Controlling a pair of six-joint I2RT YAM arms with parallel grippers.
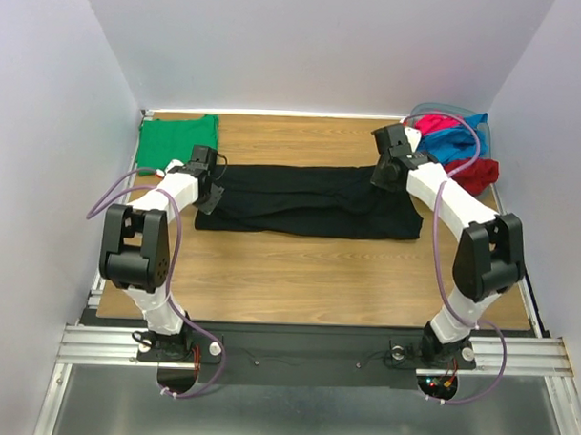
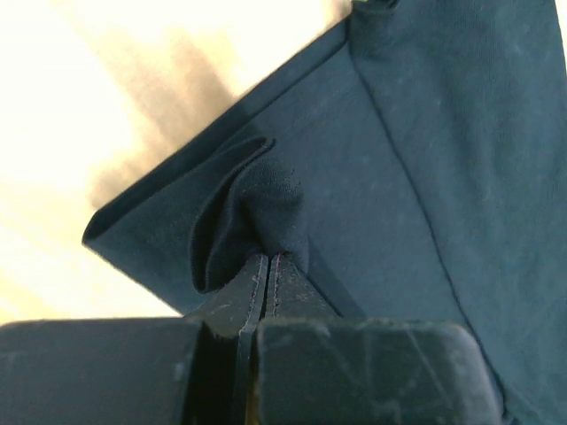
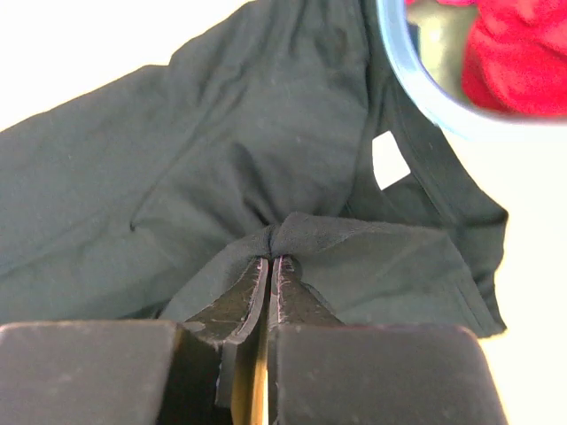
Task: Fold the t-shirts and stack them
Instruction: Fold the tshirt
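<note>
The black t-shirt (image 1: 305, 201) lies folded into a long strip across the middle of the table. My left gripper (image 1: 208, 189) is shut on a pinch of its left end (image 2: 266, 212), near a folded corner. My right gripper (image 1: 386, 173) is shut on a pinch of its right end (image 3: 292, 232), near the collar and the small white label (image 3: 390, 159). A folded green t-shirt (image 1: 177, 141) lies at the back left. Red (image 1: 475, 172) and blue (image 1: 455, 139) t-shirts sit bunched at the back right.
A grey-blue plastic tub (image 1: 449, 113) stands in the back right corner with the red and blue cloth in and around it; its rim (image 3: 416, 80) shows in the right wrist view. White walls enclose the wooden table (image 1: 308, 275) on three sides.
</note>
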